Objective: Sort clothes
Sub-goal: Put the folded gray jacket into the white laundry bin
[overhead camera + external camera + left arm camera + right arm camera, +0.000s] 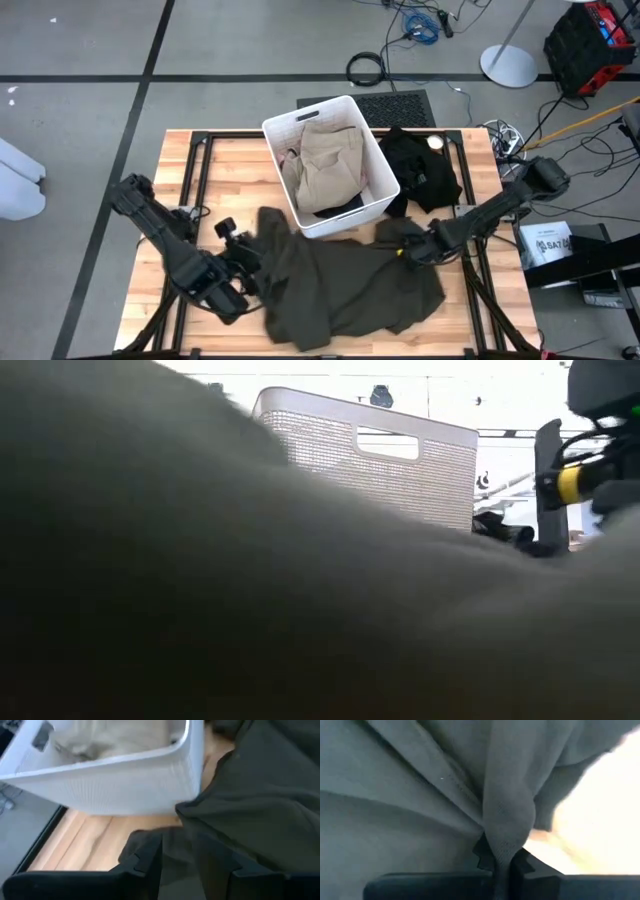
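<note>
Pinching the big olive garment (345, 285) from both sides: right gripper (408, 246) is clamped tight on a fold at the garment's right edge, the fold visibly squeezed between its fingers (520, 865) in the right wrist view; left gripper (243, 262) sits at the garment's left edge, fingers (150, 857) partly closed with olive cloth between them, looks like a grip but I can't fully confirm it. The garment is stretched over the front half of the table (200, 160) with its left part raised well above it, its top edge touching the front wall of the white bin (385, 170). The bin sits at the middle of the back edge and holds tan cloth (330, 160) on top, a bit of pink (292, 155) by the left wall and something black (340, 207) at the front. Another black garment (420, 170) is heaped on the table just right of the bin. Risks: the right pinch is a thin fold, so a lift could slip it out or drag only one layer; the left hold may be weaker, so the load could go lopsided and dump toward the table's left edge. The cloth touches the bin, so pulling up or back may snag its rim and shove or tip it. The low view is mostly blocked by olive cloth, so there's no side check on clearance.
</note>
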Robot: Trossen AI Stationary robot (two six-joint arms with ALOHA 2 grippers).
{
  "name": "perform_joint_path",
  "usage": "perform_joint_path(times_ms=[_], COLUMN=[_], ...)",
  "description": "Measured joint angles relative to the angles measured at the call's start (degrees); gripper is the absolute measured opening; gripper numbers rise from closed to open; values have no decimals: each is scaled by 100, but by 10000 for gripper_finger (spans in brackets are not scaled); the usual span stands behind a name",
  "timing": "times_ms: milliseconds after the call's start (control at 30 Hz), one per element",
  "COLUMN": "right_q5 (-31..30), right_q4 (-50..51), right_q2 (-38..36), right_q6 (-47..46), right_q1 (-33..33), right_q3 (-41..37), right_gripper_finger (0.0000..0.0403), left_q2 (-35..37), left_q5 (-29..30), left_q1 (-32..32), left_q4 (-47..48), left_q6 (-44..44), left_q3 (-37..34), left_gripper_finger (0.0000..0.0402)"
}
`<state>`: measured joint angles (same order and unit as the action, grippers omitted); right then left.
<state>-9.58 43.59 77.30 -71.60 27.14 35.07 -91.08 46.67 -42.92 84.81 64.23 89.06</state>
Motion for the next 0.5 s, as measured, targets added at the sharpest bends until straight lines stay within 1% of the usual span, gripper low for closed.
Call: perform_joint_path(times_ms=[167, 233, 333, 433, 500], right_q5=[-53, -61, -74, -159, -377], right_q4=[1467, 1720, 1385, 670, 114], right_q2=[-865, -1174, -1554, -1734, -1741], right_q6=[-1032, -1320, -1343, -1222, -923], right_q1=[304, 443, 579, 691, 747], right_q3=[98, 194, 379, 645, 842], right_gripper_finger=[1, 1, 1, 0, 0], left_q2=[278, 330, 344, 349, 349], left_q5=[468, 599, 738, 839, 916], left_q1=[-236, -317, -420, -482, -514], left_q4=[-79, -138, -185, -189, -260], left_q6=[149, 149, 149, 151, 147], left_q3=[15, 15, 15, 15, 15], left_gripper_finger=[116, 116, 116, 116, 116])
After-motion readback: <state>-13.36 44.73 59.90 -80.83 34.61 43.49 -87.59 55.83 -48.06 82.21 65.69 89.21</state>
